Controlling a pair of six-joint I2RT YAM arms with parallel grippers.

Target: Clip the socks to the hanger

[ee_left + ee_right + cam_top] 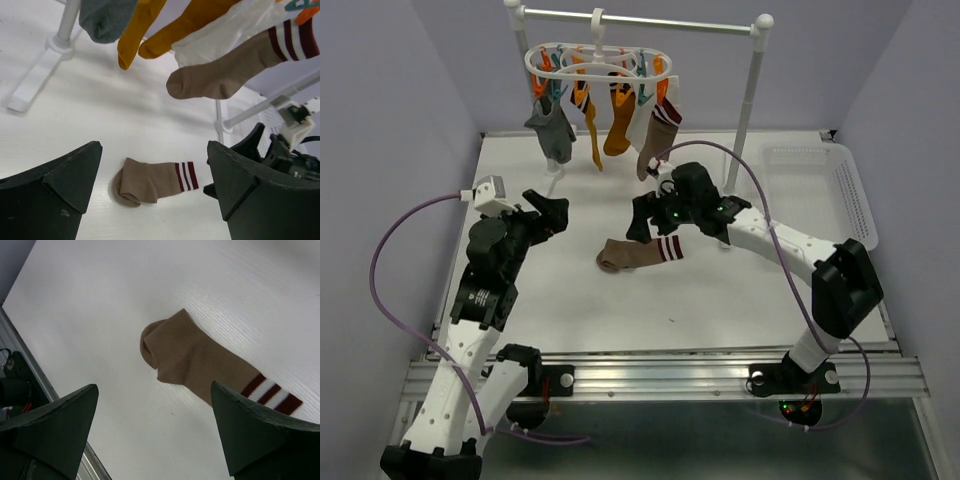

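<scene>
While both arms reach out over the table (720,300), I have one brown striped sock (638,252) lying flat on the white surface between them, its toe end toward the left arm and its red-and-white cuff toward the right. My right gripper (642,216) hangs well above the sock. Through its wrist camera I see its fingers (55,430) standing wide apart with nothing between them, and the sock lies below on the table, not pinched. My left gripper (552,210) is likewise spread wide and empty, off to the left of that sock, apart from it and pointing toward it. At the back, the hanger (600,62) hangs by its hook from the rail (650,22). Its orange and teal clips hold a row of socks: a grey sock (552,128), two mustard socks (618,132), a white sock (641,122) and a second striped brown sock (660,140) at the right end, all dangling clear of the table. A white perforated basket (845,190) sits along the table's right edge.
</scene>
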